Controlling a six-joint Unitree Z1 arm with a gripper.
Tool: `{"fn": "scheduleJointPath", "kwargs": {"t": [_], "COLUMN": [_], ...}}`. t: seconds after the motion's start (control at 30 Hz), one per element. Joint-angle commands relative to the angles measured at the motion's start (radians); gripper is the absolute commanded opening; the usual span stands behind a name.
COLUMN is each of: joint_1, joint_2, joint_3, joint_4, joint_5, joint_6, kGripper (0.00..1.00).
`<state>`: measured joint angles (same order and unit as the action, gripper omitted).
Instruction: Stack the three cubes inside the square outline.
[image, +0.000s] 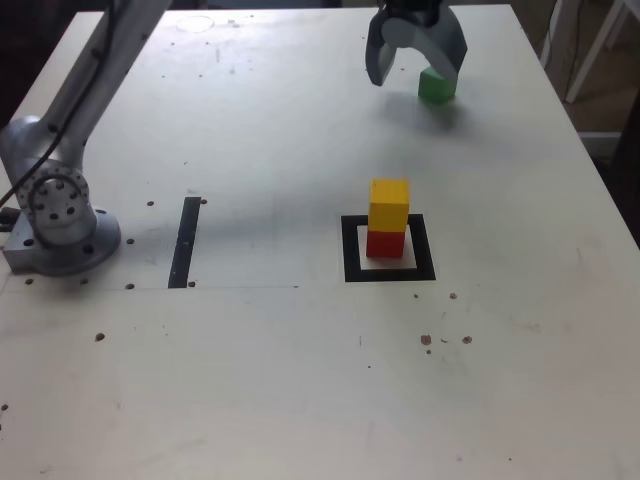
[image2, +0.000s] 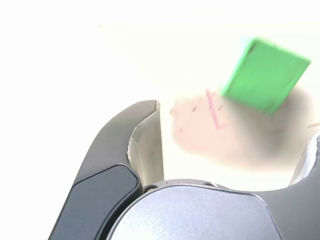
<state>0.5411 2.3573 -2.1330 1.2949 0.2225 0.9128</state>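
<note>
Two cubes already stand stacked in the exterior view, the yellow cube (image: 389, 204) on the red cube (image: 386, 243), inside the square outline (image: 388, 249) just right of centre. At the upper right my claw (image: 414, 74) hangs spread wide, gripping nothing, its far finger covering part of the green cube (image: 436, 87) on the table (image: 250, 380). In the wrist view, the green cube (image2: 265, 76) is blurred at upper right; one finger (image2: 125, 155) shows clearly, the other is cut off at the edge.
</note>
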Motion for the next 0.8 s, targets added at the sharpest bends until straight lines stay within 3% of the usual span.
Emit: {"fn": "scheduleJointPath", "kwargs": {"t": [0.0,0.37,0.77], "joint_1": [0.004,0.01,0.003], "joint_2": [0.031,0.146,0.198], "joint_3": [-0.035,-0.232,-0.352], "joint_4": [0.007,0.067,0.131], "joint_5": [0.005,-0.006,0.02], "joint_6": [0.021,0.097,0.107], "kGripper": [0.99,0.99,0.77]}}
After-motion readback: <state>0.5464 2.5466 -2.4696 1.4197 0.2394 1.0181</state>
